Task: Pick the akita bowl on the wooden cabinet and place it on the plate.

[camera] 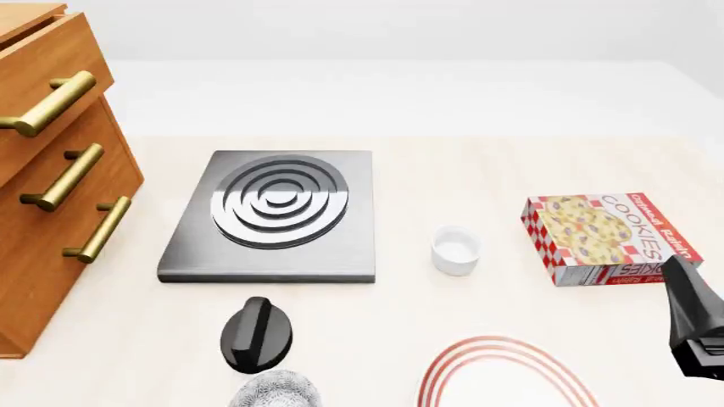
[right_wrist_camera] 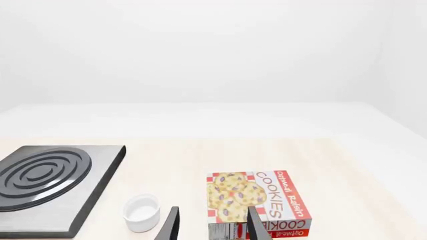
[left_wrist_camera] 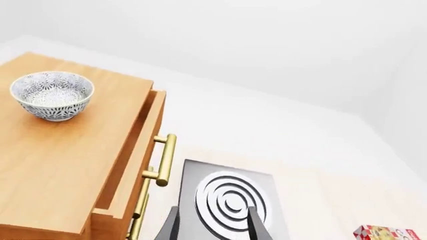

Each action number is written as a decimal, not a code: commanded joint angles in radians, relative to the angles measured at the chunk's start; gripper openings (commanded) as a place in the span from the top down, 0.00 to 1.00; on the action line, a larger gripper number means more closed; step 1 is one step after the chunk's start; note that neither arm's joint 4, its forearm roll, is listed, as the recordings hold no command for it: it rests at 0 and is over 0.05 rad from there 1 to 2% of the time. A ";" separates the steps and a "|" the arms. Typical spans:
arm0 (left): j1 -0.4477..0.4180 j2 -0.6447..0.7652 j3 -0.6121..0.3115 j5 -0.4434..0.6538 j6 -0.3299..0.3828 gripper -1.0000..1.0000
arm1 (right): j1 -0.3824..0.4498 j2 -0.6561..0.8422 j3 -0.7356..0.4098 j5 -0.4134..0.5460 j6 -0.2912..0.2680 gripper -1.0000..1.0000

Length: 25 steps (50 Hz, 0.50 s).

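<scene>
The akita bowl [left_wrist_camera: 52, 95], white with a dense black speckled pattern, stands upright on top of the wooden cabinet [left_wrist_camera: 60, 165]. My left gripper [left_wrist_camera: 213, 227] is open and empty, well away from the bowl and over the stove side; it does not show in the front view. The cabinet [camera: 51, 212] stands at the far left, with only its drawer fronts showing. The plate [camera: 498, 342], white with red rings, lies at the near edge, partly cut off. My right gripper [right_wrist_camera: 213, 227] is open and empty, short of the cookie box, and its dark body [camera: 693, 314] shows at the right edge.
A grey stove plate [camera: 277, 216] with silver rings lies beside the cabinet, and a black knob [camera: 258, 335] lies in front of it. A second speckled bowl [camera: 277, 392] peeks in at the near edge. A small white cup [camera: 455, 251] and a cookie box [camera: 605, 239] sit to the right. The top drawer [left_wrist_camera: 137, 150] is slightly pulled out.
</scene>
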 commanded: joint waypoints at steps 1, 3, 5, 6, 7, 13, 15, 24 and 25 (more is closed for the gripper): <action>0.019 0.041 -0.050 0.020 -0.056 0.00 | 0.000 0.000 0.000 0.000 0.000 0.00; 0.024 0.047 -0.059 0.021 -0.064 0.00 | 0.000 0.000 0.000 0.000 0.000 0.00; 0.029 0.058 -0.066 0.021 -0.080 0.00 | 0.000 0.000 0.000 0.000 0.000 0.00; 0.032 0.061 -0.070 0.021 -0.082 0.00 | 0.000 0.000 0.000 0.000 0.000 0.00; 0.038 0.064 -0.074 0.020 -0.085 0.00 | 0.000 0.000 0.000 0.000 0.000 0.00; 0.076 0.099 -0.114 0.019 -0.110 0.00 | 0.000 0.000 0.000 0.000 0.000 0.00; 0.086 0.112 -0.128 0.019 -0.115 0.00 | 0.000 0.000 0.000 0.000 0.000 0.00; 0.114 0.142 -0.153 0.014 -0.130 0.00 | 0.000 0.000 0.000 0.000 0.000 0.00; 0.116 0.146 -0.157 0.015 -0.133 0.00 | 0.000 0.000 0.000 0.000 0.000 0.00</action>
